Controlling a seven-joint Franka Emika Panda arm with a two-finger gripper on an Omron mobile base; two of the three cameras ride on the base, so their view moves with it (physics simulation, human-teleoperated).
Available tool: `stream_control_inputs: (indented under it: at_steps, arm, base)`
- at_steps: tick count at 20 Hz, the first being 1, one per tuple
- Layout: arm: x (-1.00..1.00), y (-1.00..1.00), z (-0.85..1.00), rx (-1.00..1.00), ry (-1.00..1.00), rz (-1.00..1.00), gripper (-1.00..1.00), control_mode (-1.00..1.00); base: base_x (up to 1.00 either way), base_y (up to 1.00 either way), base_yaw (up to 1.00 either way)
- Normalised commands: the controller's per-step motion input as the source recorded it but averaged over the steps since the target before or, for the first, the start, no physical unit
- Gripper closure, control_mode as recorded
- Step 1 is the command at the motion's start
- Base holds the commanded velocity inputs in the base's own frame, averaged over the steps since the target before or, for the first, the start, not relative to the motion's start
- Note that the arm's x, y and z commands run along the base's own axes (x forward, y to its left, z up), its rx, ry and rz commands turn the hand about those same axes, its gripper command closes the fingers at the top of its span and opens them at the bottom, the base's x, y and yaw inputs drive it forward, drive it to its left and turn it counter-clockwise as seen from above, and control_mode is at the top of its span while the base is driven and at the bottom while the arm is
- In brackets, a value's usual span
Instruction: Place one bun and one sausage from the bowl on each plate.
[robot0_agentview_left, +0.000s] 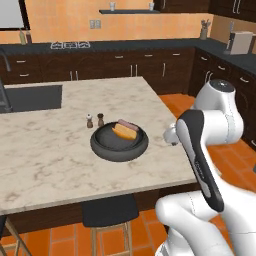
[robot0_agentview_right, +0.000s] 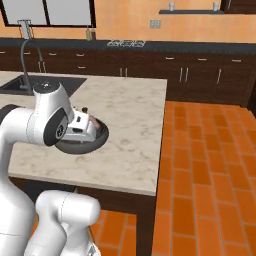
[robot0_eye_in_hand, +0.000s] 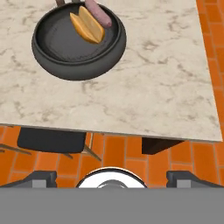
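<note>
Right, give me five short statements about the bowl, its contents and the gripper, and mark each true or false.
1. The dark bowl sits on the marble counter. True.
2. A bun lies inside the bowl. True.
3. The gripper is shut on a sausage. False: its fingers stand wide apart and hold nothing, off the counter's edge over the orange floor.
4. The pink sausage lies on the counter outside the bowl. False: it lies in the bowl, right beside the bun.
5. Two small shakers stand on the counter just behind the bowl. True.
</note>
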Motion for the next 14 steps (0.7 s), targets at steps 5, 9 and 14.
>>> stream_control_inputs:
  at_steps: [5, 9, 14]
  arm:
    - [0.38, 0.03, 0.01, 0.00, 0.00, 0.04, -1.00, -1.00]
    - [1.00, 0.03, 0.09, 0.00, 0.00, 0.24, -1.00, -1.00]
    - [1.00, 0.14, 0.00, -0.06, 0.00, 0.13, -1.00, -1.00]
  base:
    - [0.00, 0.00, 0.00]
    - [0.00, 0.00, 0.00]
    - [0.00, 0.00, 0.00]
